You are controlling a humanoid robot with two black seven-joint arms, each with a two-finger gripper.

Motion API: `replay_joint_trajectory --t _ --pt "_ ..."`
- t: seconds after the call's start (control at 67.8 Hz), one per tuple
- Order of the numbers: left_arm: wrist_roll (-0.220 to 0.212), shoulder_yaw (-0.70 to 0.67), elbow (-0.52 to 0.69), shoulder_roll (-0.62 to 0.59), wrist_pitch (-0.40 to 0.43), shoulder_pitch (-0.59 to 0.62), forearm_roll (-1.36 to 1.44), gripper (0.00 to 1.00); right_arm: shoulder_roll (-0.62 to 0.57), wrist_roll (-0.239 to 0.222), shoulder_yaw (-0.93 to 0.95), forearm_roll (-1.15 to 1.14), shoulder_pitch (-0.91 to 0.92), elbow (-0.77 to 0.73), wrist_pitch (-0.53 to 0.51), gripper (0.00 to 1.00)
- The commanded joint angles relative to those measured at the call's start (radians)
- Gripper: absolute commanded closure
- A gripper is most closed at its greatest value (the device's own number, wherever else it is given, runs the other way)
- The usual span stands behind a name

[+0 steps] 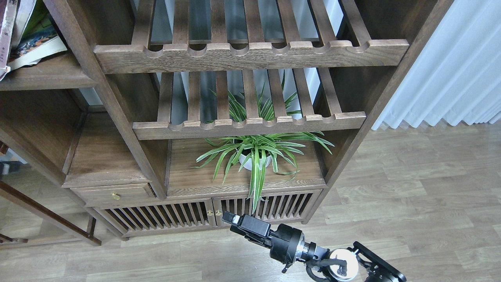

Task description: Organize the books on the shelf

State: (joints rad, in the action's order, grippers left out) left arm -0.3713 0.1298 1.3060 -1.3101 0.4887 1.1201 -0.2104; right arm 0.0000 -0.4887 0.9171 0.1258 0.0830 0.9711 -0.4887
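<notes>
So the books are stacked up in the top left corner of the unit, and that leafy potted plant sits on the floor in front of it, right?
Not quite. The head view shows the potted plant standing on a solid wooden board inside the unit, under the slatted racks, not on the floor. The books do lie in the top left corner, as you say.

- The shelf [47, 76], a flat dark-brown board, sits at the upper left of the wooden unit.
- The books [23, 37] lie on it, leaning and stacked at the frame's corner, partly cut off.
- A lower board [195, 184] carries a spider plant [256, 150] in a white pot.
</notes>
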Motion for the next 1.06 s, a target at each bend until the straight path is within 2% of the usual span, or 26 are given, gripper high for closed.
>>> replay_joint_trajectory --t 0.0,0.088,0.236,0.295,0.428,0.516,0.619,0.826,1.047 --pt "0.017 -0.004 -0.036 0.074 0.000 -0.065 -0.081 0.00 0.000 0.000 -0.001 -0.002 0.001 -0.002 0.000 0.01" --pt "0.031 -0.009 -0.071 0.140 0.000 -0.108 -0.122 0.00 0.000 0.000 -0.003 -0.002 0.001 -0.014 0.000 0.01" --pt "0.081 -0.071 -0.149 0.294 0.000 -0.236 -0.230 0.00 0.000 0.000 -0.003 -0.002 0.004 -0.037 0.000 0.01" --pt "0.094 -0.237 -0.244 0.451 0.000 -0.380 -0.291 0.00 0.000 0.000 -0.001 -0.002 0.008 -0.038 0.000 0.01" --pt "0.097 -0.513 -0.379 0.656 0.000 -0.554 -0.294 0.00 0.000 0.000 0.008 -0.002 0.026 -0.042 0.000 0.01" --pt "0.095 -0.636 -0.430 0.794 0.000 -0.614 -0.291 0.00 0.000 0.000 0.025 -0.002 0.034 -0.043 0.000 0.01" --pt "0.097 -0.713 -0.471 0.923 0.000 -0.660 -0.293 0.00 0.000 0.000 0.045 -0.002 0.043 -0.043 0.000 0.01" --pt "0.097 -0.760 -0.540 1.060 0.000 -0.744 -0.294 0.00 0.000 0.000 0.049 -0.002 0.052 -0.046 0.000 0.00" --pt "0.097 -0.760 -0.545 1.068 0.000 -0.780 -0.296 0.00 0.000 0.000 0.051 -0.002 0.075 -0.077 0.000 0.00"
